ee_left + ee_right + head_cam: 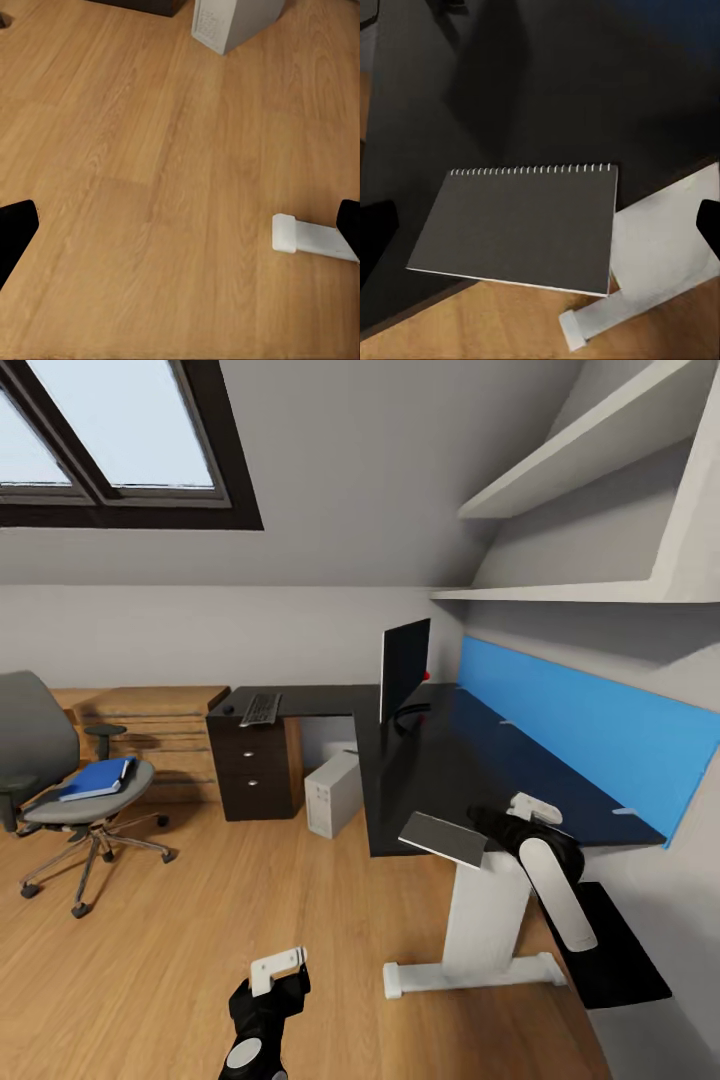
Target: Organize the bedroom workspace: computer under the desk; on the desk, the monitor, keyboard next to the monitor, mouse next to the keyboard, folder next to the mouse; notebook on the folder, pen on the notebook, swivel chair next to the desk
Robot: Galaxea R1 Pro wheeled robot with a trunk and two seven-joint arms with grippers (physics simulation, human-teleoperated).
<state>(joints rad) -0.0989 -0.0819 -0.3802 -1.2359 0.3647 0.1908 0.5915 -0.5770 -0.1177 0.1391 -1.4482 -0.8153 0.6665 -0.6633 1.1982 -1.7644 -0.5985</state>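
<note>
Scanning from the left of the head view: swivel chair (70, 790) partly cut off by the frame edge, well apart from the desk (450, 770), blue folder (97, 778) lying on its seat. Further right, keyboard (261, 709) on the desk's far wing, above the black drawer unit (252, 770), with a small dark blob at its left, probably the mouse (229, 710), too small to be sure. Then the computer (332, 792) on the wooden floor (150, 195) under the desk, top edge in plain view. Monitor (404, 665) upright on the desk, seen nearly edge-on, screen face unreadable. Low in the middle, left gripper (272, 975) over bare floor; in its wrist view, black fingers (15, 232) at opposite edges, jaws wide, nothing between. At the right, notebook (521, 225) flat on the desk's near corner, one corner overhanging the edge. Right gripper (480, 822) just beside the notebook; dark fingers (373, 236) far apart, jaws wide, not closed on it.
</note>
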